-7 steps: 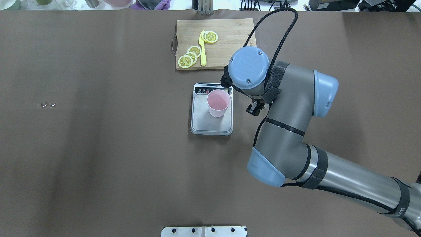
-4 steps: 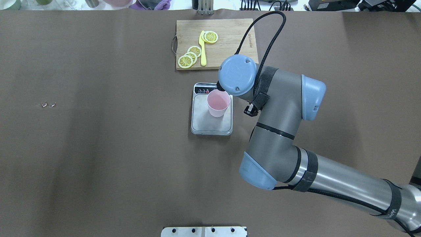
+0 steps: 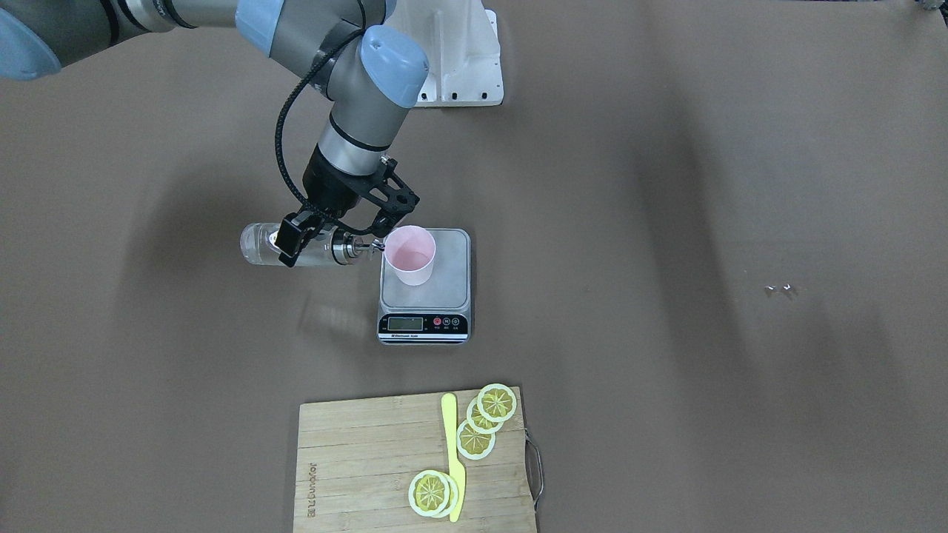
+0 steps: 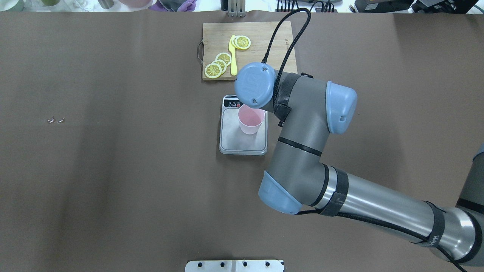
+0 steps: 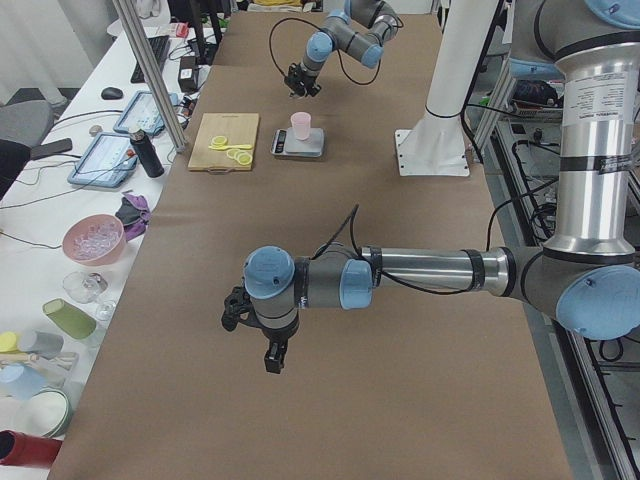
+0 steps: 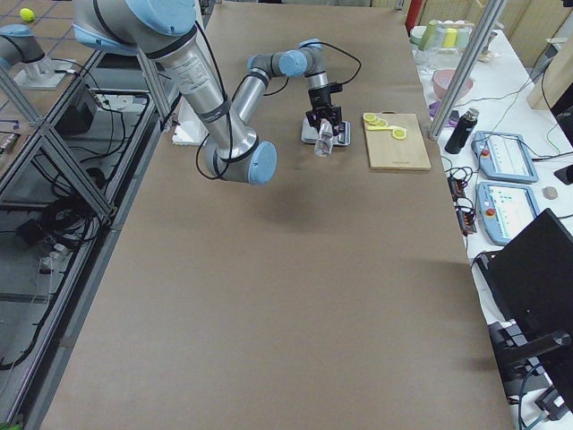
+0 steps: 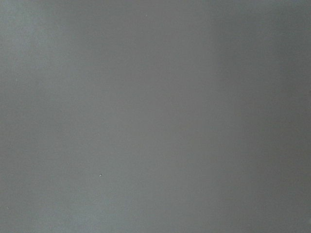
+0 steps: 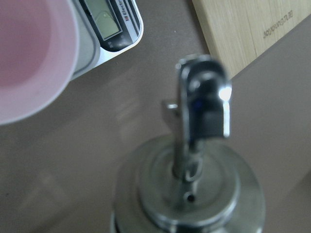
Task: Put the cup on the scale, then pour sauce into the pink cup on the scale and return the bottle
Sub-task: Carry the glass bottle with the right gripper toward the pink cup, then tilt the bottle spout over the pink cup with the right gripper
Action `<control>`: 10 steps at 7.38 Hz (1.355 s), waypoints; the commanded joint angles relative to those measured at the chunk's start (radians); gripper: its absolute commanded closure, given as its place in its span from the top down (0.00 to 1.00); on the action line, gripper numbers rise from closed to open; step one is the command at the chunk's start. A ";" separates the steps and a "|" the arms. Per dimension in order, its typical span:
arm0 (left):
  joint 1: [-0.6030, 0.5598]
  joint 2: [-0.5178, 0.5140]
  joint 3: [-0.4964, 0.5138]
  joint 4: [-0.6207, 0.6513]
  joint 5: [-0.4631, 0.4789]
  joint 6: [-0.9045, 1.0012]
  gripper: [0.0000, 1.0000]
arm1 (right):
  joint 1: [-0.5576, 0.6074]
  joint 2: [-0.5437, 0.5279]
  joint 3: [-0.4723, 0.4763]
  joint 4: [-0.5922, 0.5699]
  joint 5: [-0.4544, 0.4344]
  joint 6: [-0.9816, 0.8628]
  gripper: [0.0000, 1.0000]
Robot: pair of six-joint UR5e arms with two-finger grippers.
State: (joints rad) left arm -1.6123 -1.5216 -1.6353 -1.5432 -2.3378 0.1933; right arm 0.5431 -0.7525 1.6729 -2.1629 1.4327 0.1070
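Claw of right arm [image 3: 295, 246] is clamped round the sideways bottle [image 3: 259, 245], spout by the cup [image 3: 409, 257]; left claw [image 5: 271, 352]: empty, but whether open or closed, cannot tell.

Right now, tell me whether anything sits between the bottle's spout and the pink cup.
Nothing visible does: the bottle, tipped in the right gripper, has its spout right beside the cup's rim.

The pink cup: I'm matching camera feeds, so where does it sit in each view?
Front-facing: cup just left of centre.
Overhead: cup at centre.
Exterior left: cup top centre, far.
Exterior right: upper centre, left of the cutting board, too small to pick out.
Left wrist: not in it.
Right wrist: cup upper left, blurred.
Shared landmark: the scale beneath it.
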 commanded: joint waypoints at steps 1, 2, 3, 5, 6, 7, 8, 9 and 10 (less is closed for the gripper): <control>-0.001 0.000 0.000 0.000 0.000 0.002 0.99 | -0.002 0.042 -0.051 -0.037 -0.037 0.003 0.16; -0.001 0.000 0.000 0.000 0.000 0.000 0.99 | -0.002 0.063 -0.076 -0.058 -0.047 0.003 0.16; -0.001 0.000 0.000 0.000 0.000 0.000 0.99 | -0.005 0.096 -0.106 -0.084 -0.070 0.007 0.16; -0.003 0.000 0.000 0.000 0.000 0.002 0.99 | -0.009 0.120 -0.139 -0.098 -0.093 0.005 0.15; -0.003 0.000 -0.001 0.000 0.000 0.000 0.99 | -0.015 0.131 -0.153 -0.119 -0.125 0.005 0.14; -0.003 0.003 -0.004 0.000 0.000 0.000 0.99 | -0.021 0.127 -0.151 -0.130 -0.147 0.000 0.14; -0.009 0.004 -0.008 0.000 -0.002 0.000 0.99 | -0.031 0.131 -0.153 -0.138 -0.168 -0.001 0.14; -0.011 0.005 -0.006 0.000 -0.002 0.002 0.99 | -0.037 0.125 -0.150 -0.149 -0.188 0.000 0.14; -0.011 0.005 -0.006 0.000 -0.002 0.000 0.99 | -0.054 0.128 -0.145 -0.164 -0.211 0.006 0.15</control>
State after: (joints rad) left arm -1.6217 -1.5176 -1.6411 -1.5432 -2.3391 0.1939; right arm 0.5065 -0.6253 1.5235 -2.3093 1.2506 0.1084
